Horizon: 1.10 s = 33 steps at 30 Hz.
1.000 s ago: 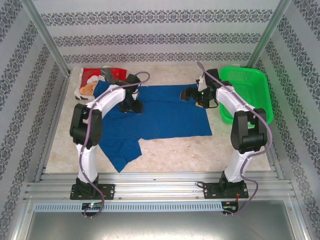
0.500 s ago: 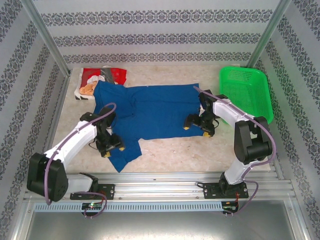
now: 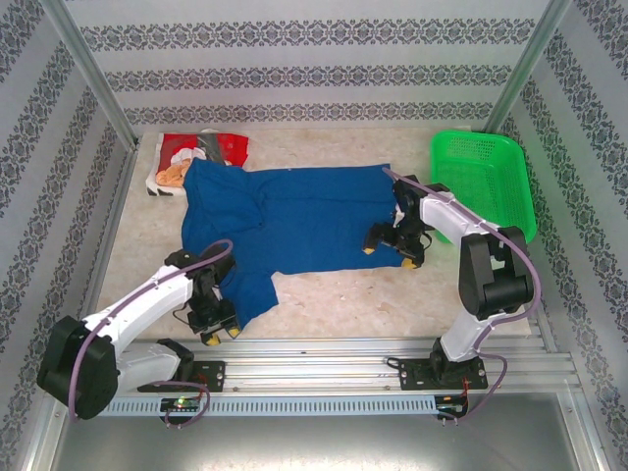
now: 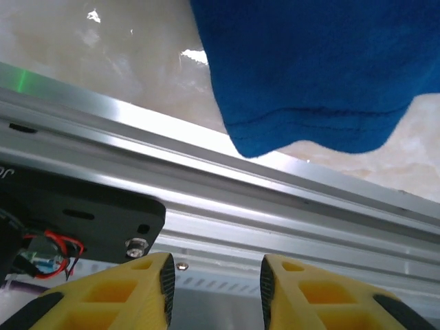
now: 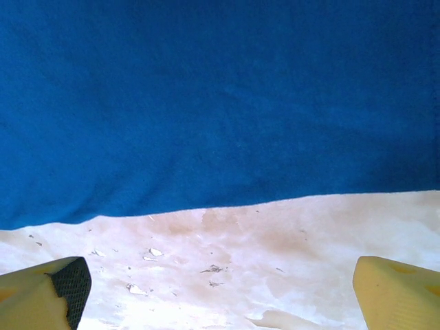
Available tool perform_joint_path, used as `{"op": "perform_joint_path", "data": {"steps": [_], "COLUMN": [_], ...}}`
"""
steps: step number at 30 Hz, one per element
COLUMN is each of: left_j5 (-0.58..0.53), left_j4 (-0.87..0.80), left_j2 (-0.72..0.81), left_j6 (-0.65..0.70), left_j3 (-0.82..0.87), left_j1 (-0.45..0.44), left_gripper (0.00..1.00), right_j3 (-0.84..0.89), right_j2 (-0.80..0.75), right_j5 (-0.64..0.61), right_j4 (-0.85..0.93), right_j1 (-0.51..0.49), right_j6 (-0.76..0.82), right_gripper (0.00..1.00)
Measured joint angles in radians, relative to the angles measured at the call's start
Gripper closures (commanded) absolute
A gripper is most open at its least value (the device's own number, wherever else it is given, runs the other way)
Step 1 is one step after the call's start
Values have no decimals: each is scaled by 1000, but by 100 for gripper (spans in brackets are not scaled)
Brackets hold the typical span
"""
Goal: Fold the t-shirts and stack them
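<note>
The royal-blue t-shirt [image 3: 294, 216] lies spread across the middle of the table, one sleeve reaching toward the near edge. The red t-shirt [image 3: 201, 150] lies crumpled at the back left corner, touching the blue one's far left corner. My left gripper [image 3: 224, 334] hovers at the tip of that near sleeve by the front rail. In the left wrist view the left gripper [image 4: 216, 289] is open, nothing between its yellow fingers [image 4: 130, 292], and the sleeve tip [image 4: 309, 75] lies beyond them. My right gripper [image 3: 388, 255] stands wide open at the shirt's near right hem [image 5: 220, 103], over bare table.
A green mesh basket [image 3: 486, 177] stands at the back right. Aluminium rails [image 4: 275, 206] run along the table's near edge, right under the left gripper. Bare marble table [image 3: 412, 304] lies in front of the shirt.
Both arms have come from the shirt's far side to its near side, the left one down to the sleeve by the front rail. The left jaws have narrowed. The shirt's outline has not shifted.
</note>
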<state>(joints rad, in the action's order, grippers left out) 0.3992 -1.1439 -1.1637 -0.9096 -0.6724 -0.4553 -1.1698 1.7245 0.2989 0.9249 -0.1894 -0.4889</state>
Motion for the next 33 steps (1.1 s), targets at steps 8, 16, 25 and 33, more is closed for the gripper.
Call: {"op": "perform_joint_path", "data": {"steps": [8, 16, 25, 33], "left_j5": [-21, -50, -71, -85], "left_j4": [159, 232, 257, 274], "left_j2": [-42, -96, -119, -135], "left_j6": [-66, -94, -95, -116], "left_j3": [42, 64, 80, 93], "left_j1": [-31, -41, -42, -42], "left_gripper": [65, 68, 70, 93], "right_j3": [-10, -13, -13, -13], "right_j2": [1, 1, 1, 1], "right_j5": [4, 8, 16, 6], "right_j4": [0, 0, -1, -2], "right_j1": [7, 18, 31, 63], "right_j6": [25, 43, 48, 42], "right_gripper": [2, 2, 2, 2]}}
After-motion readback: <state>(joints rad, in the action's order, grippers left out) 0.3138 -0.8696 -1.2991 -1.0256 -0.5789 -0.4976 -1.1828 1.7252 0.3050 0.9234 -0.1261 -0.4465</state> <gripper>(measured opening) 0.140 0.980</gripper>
